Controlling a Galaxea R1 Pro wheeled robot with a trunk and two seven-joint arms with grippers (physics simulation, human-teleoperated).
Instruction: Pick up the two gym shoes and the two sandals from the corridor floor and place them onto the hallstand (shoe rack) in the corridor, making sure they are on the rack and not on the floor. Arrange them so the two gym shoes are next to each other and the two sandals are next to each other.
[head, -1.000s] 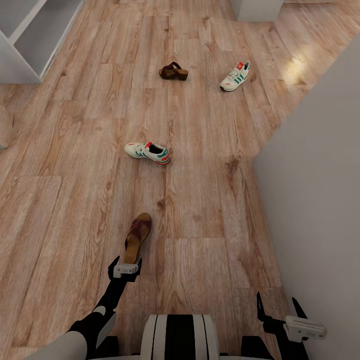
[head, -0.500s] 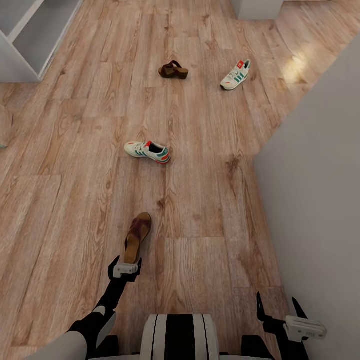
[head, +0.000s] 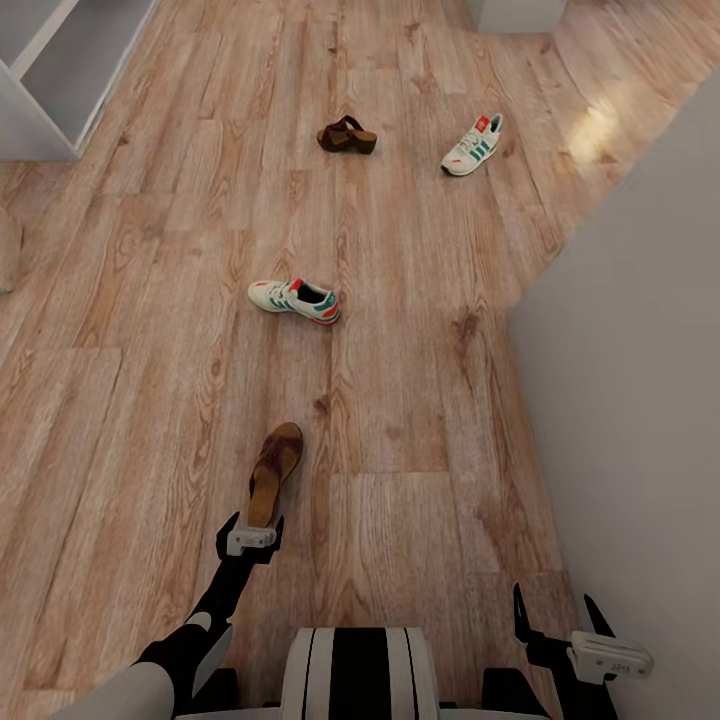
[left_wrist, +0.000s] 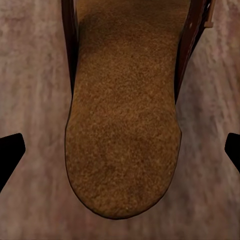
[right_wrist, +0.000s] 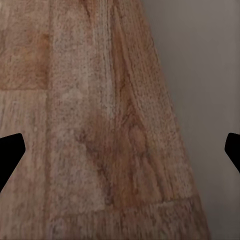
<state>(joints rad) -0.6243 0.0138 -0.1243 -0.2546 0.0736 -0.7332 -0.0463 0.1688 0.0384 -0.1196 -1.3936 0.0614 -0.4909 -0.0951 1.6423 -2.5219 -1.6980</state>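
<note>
- The left gripper (head: 250, 528) hangs low over the heel end of the near sandal (head: 274, 470), its fingers spread wide; in the left wrist view the tan footbed (left_wrist: 122, 125) sits centred between the two dark fingertips, with a gap on each side, so nothing is grasped yet.
- The right gripper (head: 556, 610) waits beside the grey wall (head: 640, 350), fingers apart and empty, over bare corridor floor (right_wrist: 90, 125).
- Compared with a second ago, both arms and all four shoes hold the same places; only the head view has tipped a little, so the far things sit slightly higher in it. I judge the robot to be paused, lined up for the pick.
- Farther out lies the near gym shoe (head: 294, 300), upright on its sole by the look of it.
- Beyond it, the far sandal (head: 346, 135) and far gym shoe (head: 472, 146) lie well apart from each other.
- The hallstand (head: 50, 80) stands at the far left; none of the shoes in view is on it, so the whole task remains.
</note>
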